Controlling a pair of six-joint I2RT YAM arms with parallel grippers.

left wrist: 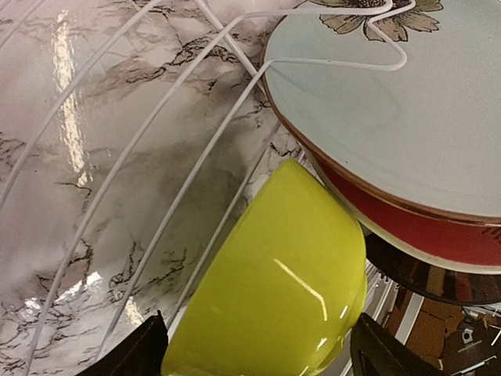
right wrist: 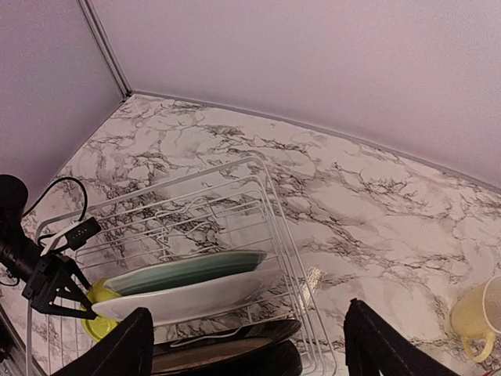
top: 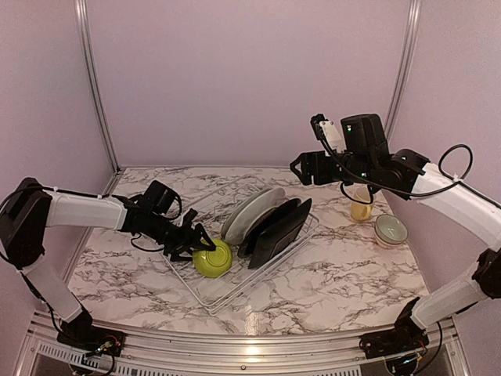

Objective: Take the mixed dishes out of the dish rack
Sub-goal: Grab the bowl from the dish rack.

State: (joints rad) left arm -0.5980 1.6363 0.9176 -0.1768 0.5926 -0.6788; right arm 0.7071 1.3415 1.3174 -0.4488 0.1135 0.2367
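1. lime-green bowl (top: 212, 258) sits in the near-left corner of the dish rack (top: 235, 294). It is tipped, with its outer wall toward the left wrist camera and its underside toward the top external camera.
2. The bowl is round with no long axis, so grip angle likely matters little. It is up against the nearest of the whitish plates (top: 250, 211); contact unclear.
3. left gripper (top: 197, 241) is right at the bowl, coming in from the left, with one finger on each side of the wall. Jaws are spread wide. Cannot tell whether the pads are pressing.
4. Left arm is clearly the nearer one, so the bowl is its pick. The lift probably needs to go up and left, away from the plates.
5. right gripper (top: 305, 169) hangs high over the far right of the rack, well apart from the bowl. Its jaws are apart and hold nothing.
6. black plates (top: 278, 227) stand in the rack to the right of the whitish ones.
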